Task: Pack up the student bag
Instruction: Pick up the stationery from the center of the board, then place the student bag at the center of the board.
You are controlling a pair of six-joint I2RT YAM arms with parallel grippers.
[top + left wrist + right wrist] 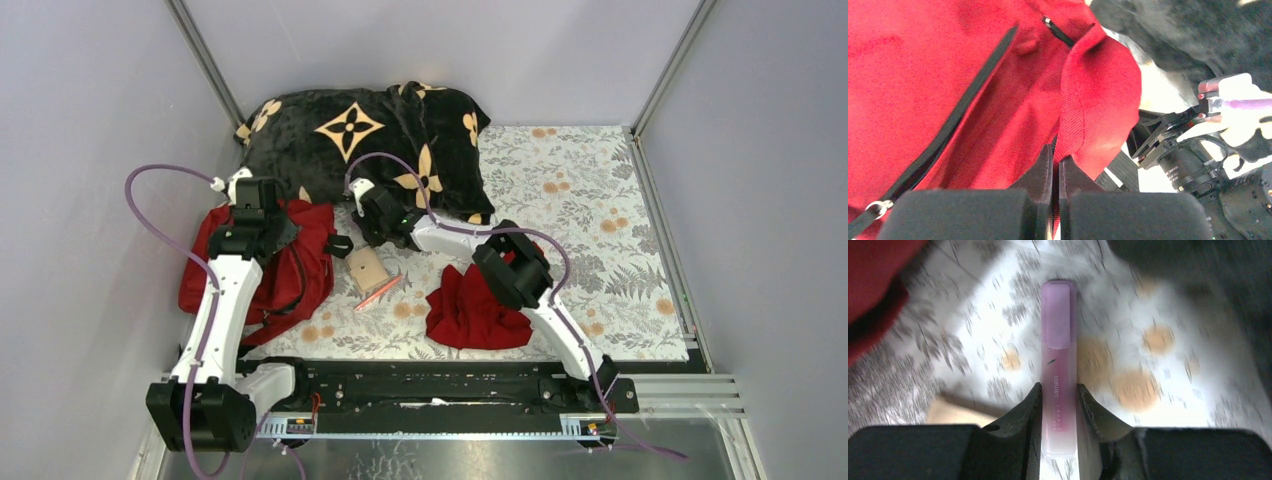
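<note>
Loading step
Right pincer grips the pink plastic highlighter; left pincer pinches a flap of the large red fabric backpack (hold it wide).

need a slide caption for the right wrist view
right gripper, jaws closed on a pink highlighter, over the blurred floral tablecloth

Plain pale grey walls on three sides; aluminium posts at both back corners. White tablecloth, grey leaf and orange flower print. Metal rail along near edge. Light even.
</note>
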